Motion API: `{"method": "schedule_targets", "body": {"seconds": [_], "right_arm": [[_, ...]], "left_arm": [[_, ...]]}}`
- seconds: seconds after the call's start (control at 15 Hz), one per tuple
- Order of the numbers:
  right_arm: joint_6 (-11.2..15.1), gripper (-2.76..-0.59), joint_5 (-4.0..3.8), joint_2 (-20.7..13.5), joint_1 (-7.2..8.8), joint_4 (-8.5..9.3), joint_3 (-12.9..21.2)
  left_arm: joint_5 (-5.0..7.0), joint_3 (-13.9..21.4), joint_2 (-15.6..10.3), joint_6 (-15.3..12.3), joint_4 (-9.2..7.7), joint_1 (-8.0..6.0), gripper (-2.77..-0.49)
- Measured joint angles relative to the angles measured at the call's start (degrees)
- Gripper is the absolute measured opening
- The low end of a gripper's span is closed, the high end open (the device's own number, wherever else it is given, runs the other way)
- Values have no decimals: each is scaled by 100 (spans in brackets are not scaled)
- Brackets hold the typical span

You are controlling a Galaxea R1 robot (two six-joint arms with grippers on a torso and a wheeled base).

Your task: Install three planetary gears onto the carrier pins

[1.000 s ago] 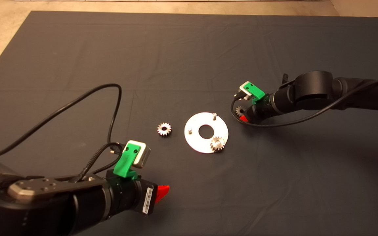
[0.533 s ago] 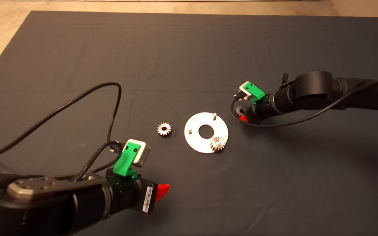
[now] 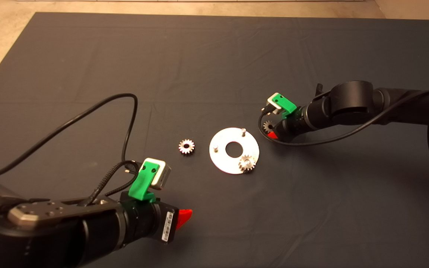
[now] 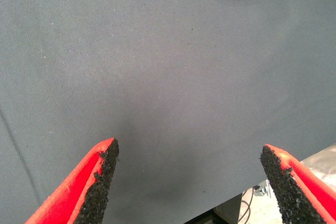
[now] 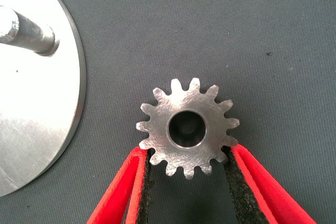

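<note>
A dark mat (image 3: 214, 56) covers the tabletop, and a black cable (image 3: 88, 111) loops across its left part. The left arm lies along the lower left edge, and the left gripper (image 4: 189, 182) hangs over bare mat with its jaws wide apart and nothing between them. The right arm comes in from the right edge, and the right gripper (image 5: 188, 182) sits just beside the far right rim of the disc (image 3: 222, 158), jaws clamped on the toothed rim of a held gear (image 5: 187, 128) that is close to the disc's edge but not over it. The flat silver disc lies near the middle of the mat. A seated gear (image 3: 247, 163) rests on the disc's near right pin. A loose gear (image 3: 186, 146) lies flat on the mat just left of the disc. Two bare carrier pins stand upright: the far pin (image 3: 243, 131) and the left pin (image 3: 216, 148)
</note>
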Motion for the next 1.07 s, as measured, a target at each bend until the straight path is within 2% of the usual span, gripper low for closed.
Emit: {"method": "schedule_targets", "body": {"seconds": [0.27,0.73,1.07], "right_arm": [[-11,-209,0,5,0,0,0],[-85,-209,-1,49,0,0,-2],[-210,-209,27,82,2,0,-13]], "left_arm": [[0,0,0,0,0,0,-135],[0,0,0,-28,0,0,-135],[0,0,9,-45,0,0,-135]]}}
